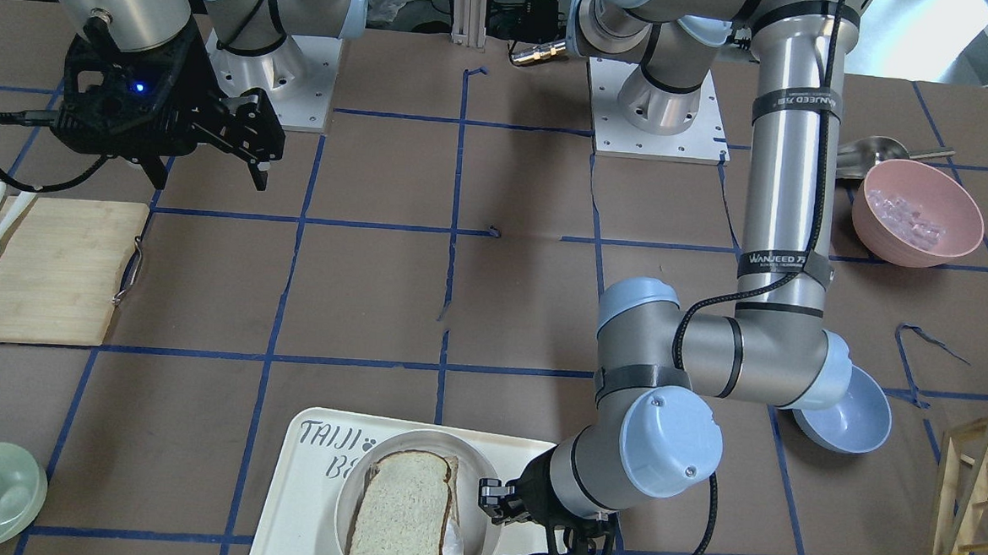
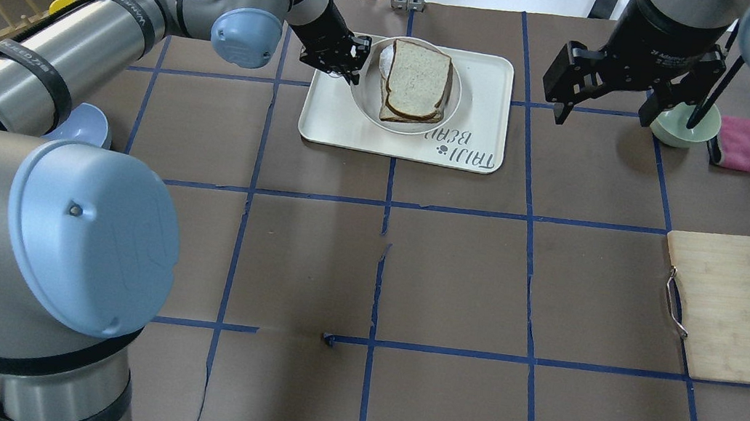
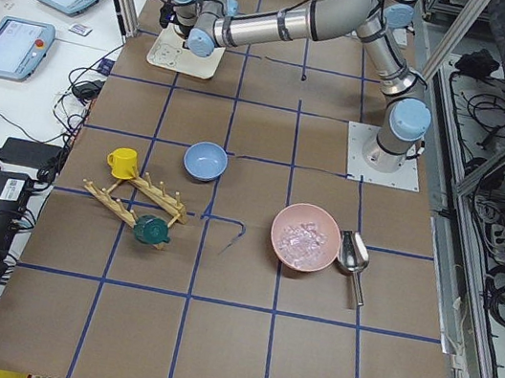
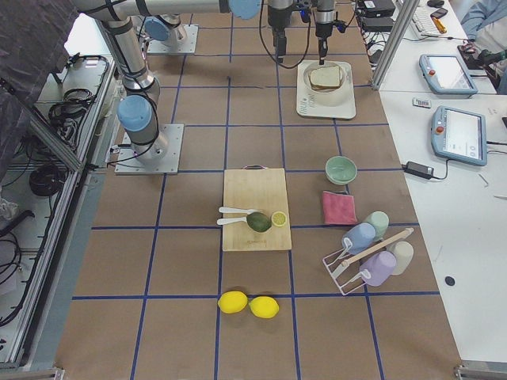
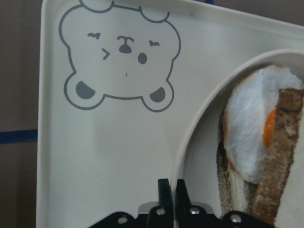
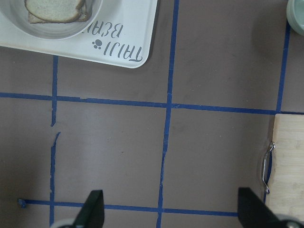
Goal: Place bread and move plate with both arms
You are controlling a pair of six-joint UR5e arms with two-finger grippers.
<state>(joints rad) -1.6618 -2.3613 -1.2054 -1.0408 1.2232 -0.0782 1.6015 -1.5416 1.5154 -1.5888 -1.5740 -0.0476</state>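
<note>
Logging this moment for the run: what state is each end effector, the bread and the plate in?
left end effector: shut on the rim of the plate.
right end effector: open, holding nothing.
bread: lying flat on the plate, over a fried egg.
plate: held just above the tray.

A pale speckled, dark-crusted bread slice (image 2: 419,77) lies flat, topmost in a round, shallow, cream-beige plate (image 2: 363,93). The plate is held just above a rectangular cream tray (image 2: 336,124).
</note>
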